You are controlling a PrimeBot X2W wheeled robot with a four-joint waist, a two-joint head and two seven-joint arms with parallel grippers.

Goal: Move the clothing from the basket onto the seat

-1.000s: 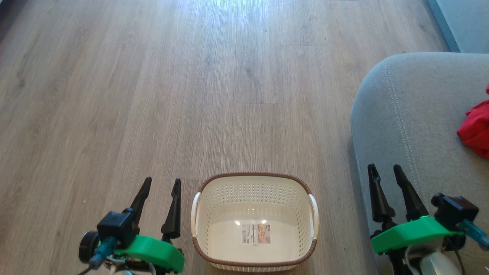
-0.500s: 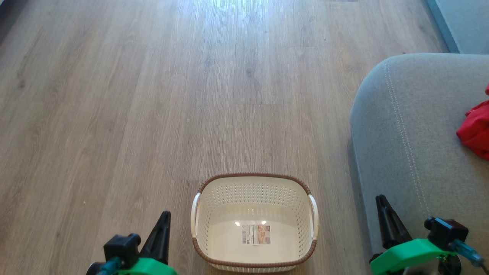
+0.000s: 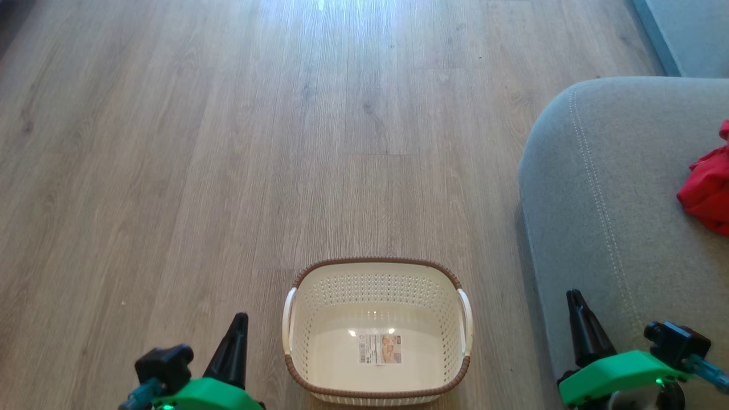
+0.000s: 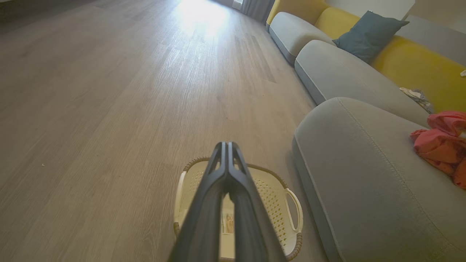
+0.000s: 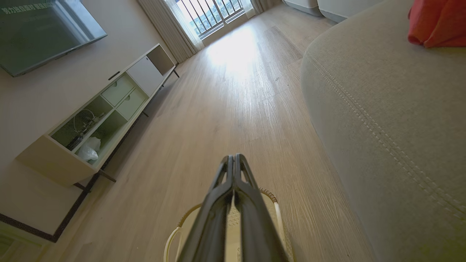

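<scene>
The cream basket (image 3: 376, 273) with a brown rim stands on the wood floor, holding nothing but a label sticker on its bottom. Red clothing (image 3: 706, 188) lies bunched on the grey seat (image 3: 603, 188) at the right edge. My left gripper (image 3: 240, 316) sits left of the basket, shut with nothing in it. Over the seat's near edge, right of the basket, is my right gripper (image 3: 573, 295), also shut and holding nothing. The left wrist view looks past the shut fingers (image 4: 227, 171) at the basket (image 4: 276, 198), the seat (image 4: 364, 174) and the clothing (image 4: 440, 145).
Wood floor (image 3: 228, 142) stretches ahead and to the left. Further grey sofa cushions (image 4: 342, 72), a yellow backrest and a dark pillow (image 4: 367, 34) lie beyond the seat. A low white TV cabinet (image 5: 105, 109) lines the wall opposite.
Both grippers have closed from open and drawn back toward the bottom of the head view. The camera has shifted slightly.
</scene>
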